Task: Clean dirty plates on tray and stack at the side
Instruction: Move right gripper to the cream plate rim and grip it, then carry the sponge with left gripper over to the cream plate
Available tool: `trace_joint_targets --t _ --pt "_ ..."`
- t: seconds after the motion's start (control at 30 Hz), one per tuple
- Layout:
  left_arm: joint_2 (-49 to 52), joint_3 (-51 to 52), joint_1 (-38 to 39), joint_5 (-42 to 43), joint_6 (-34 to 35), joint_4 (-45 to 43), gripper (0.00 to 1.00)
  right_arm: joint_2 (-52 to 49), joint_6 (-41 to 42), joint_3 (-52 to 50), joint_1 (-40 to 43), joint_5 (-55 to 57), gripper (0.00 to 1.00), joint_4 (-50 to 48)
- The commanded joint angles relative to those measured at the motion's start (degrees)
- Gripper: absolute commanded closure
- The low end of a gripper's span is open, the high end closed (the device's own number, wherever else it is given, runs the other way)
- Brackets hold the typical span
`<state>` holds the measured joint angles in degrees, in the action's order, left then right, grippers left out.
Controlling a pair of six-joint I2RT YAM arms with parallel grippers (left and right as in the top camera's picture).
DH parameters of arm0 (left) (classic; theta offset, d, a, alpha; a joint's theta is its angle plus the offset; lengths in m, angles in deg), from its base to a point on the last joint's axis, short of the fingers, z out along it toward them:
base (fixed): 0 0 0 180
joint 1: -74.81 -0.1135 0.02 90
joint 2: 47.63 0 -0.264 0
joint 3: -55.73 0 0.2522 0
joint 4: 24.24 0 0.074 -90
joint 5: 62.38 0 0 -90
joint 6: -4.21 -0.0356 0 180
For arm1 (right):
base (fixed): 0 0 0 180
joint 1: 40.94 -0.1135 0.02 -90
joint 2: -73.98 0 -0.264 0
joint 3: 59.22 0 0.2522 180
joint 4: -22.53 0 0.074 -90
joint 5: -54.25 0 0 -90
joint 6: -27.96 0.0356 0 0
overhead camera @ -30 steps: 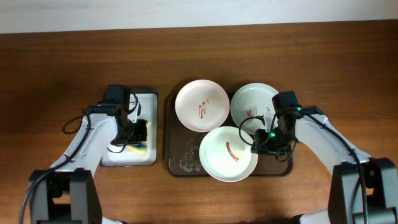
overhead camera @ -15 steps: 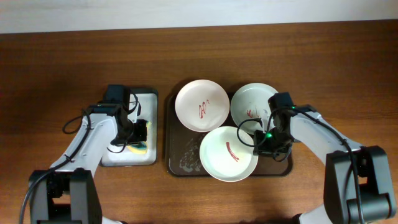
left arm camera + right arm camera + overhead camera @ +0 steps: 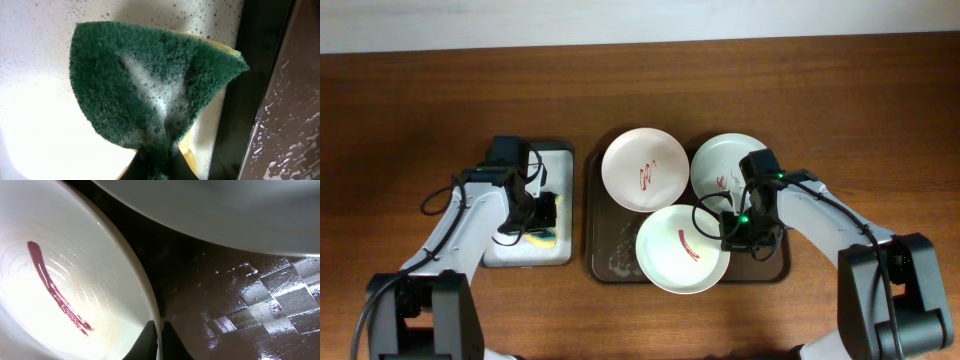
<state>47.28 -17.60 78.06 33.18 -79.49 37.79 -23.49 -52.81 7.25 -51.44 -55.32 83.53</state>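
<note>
Fingers of our right gripper pinch the front plate by its rim.
Our left gripper clamps the soapy sponge.

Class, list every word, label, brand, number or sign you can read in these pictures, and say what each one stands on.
None: no view shows any readable text.
The red mark on each plate is a smear, not writing.
The sponge and the tray show no label or number.
</note>
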Motion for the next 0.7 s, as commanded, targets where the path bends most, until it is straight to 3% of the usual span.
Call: trace_joint_targets --t 0.0,0.27,0.67 --pt "-0.9 -0.2 -0.3 -0.2 0.5 0.2 1.0 -0.5 0.3 0.7 -0.5 0.5 0.94 -0.2" --pt "-1.6 -3.3 -0.3 -0.2 0.5 0.2 1.0 -0.5 0.3 0.7 -0.5 0.5 0.94 -0.2" --pt "-13.5 -8.9 -0.3 -2.3 0.5 -0.8 1.0 -0.5 0.3 0.7 -0.5 0.5 0.94 -0.2"
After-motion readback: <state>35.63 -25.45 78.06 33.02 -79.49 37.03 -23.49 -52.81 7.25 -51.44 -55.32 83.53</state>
